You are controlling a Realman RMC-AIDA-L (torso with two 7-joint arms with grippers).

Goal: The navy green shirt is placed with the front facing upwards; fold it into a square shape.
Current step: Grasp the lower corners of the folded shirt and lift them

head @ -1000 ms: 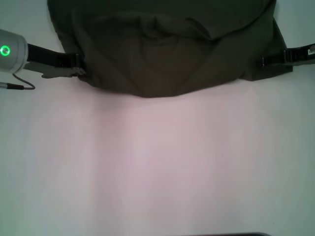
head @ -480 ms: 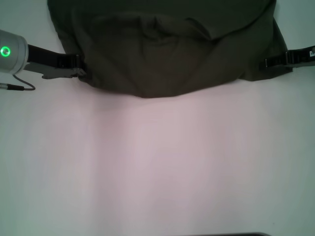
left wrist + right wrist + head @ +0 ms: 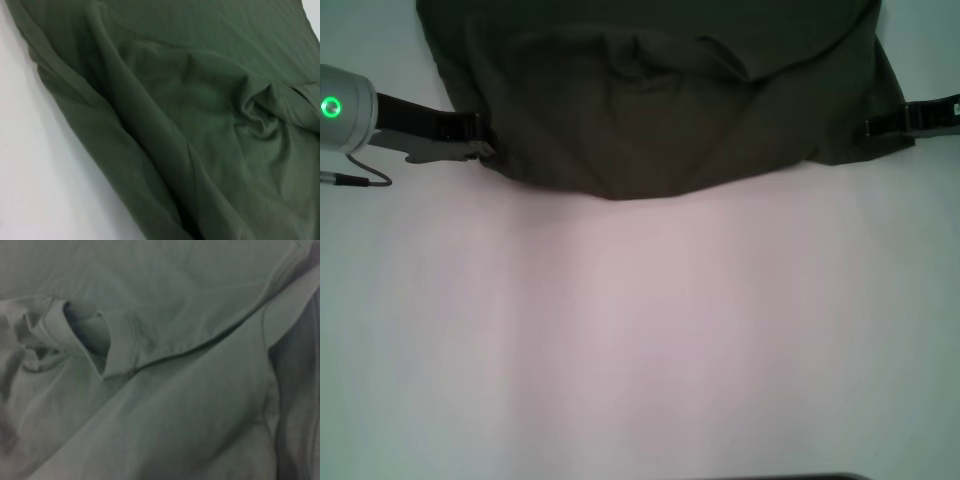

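Shirts: one, the navy green shirt point(image 3: 660, 100), bunched at the far end of the table point(image 3: 640, 330), plain olive side up, no lettering in sight.
Shirt outline: near edge sagging in a rounded curve toward the middle of the table; far part cut off by the top of the head view.
Folds: one heavy crease cluster near the centre of the cloth in the head view; one long diagonal ridge across the left wrist view point(image 3: 165, 125).
Sleeves: one in sight, a hemmed opening gaping in the right wrist view point(image 3: 95, 340).
Grippers: two, one at each side of the shirt.
Left gripper point(image 3: 470, 140): low over the table at the shirt's left edge, tips right against the cloth; fingers close together, but cannot tell whether cloth is pinched between them.
Right gripper point(image 3: 885, 122): at the shirt's right edge, lying over the fabric's corner; cannot tell how the fingers stand.
Left arm: grey wrist housing with one green ring light point(image 3: 332, 105); one thin cable point(image 3: 360, 175) looping beneath it.
Table: white, one surface, bare cloth-free area filling the near half of the head view.
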